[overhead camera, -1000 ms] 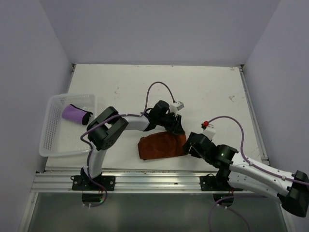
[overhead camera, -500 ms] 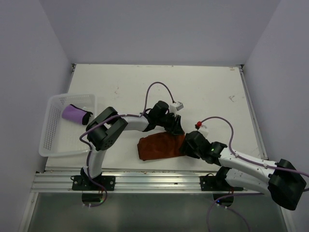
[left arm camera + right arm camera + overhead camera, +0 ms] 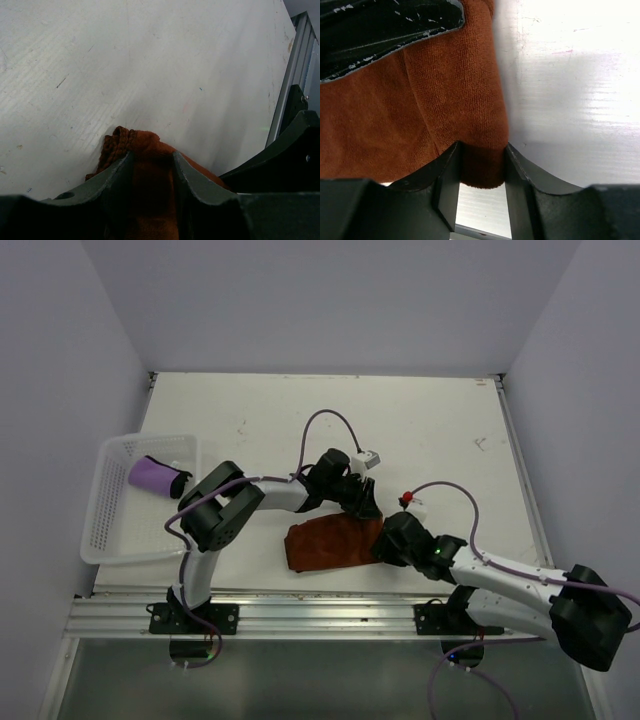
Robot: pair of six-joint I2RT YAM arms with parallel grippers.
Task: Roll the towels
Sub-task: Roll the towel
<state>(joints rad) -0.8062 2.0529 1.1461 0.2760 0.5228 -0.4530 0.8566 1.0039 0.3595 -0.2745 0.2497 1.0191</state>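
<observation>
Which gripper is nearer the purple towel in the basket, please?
Left. The left gripper holds the orange towel's far right corner, right of the purple towel; the right gripper, at its near corner, is farther.

The white table (image 3: 420,430) bears a folded rust-brown towel (image 3: 325,543) near its front edge and a white basket (image 3: 112,528) at its left edge.

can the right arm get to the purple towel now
Probably not: the purple towel lies in the basket at the far left, beyond the left arm, and the right gripper is pinching the orange towel.
</observation>
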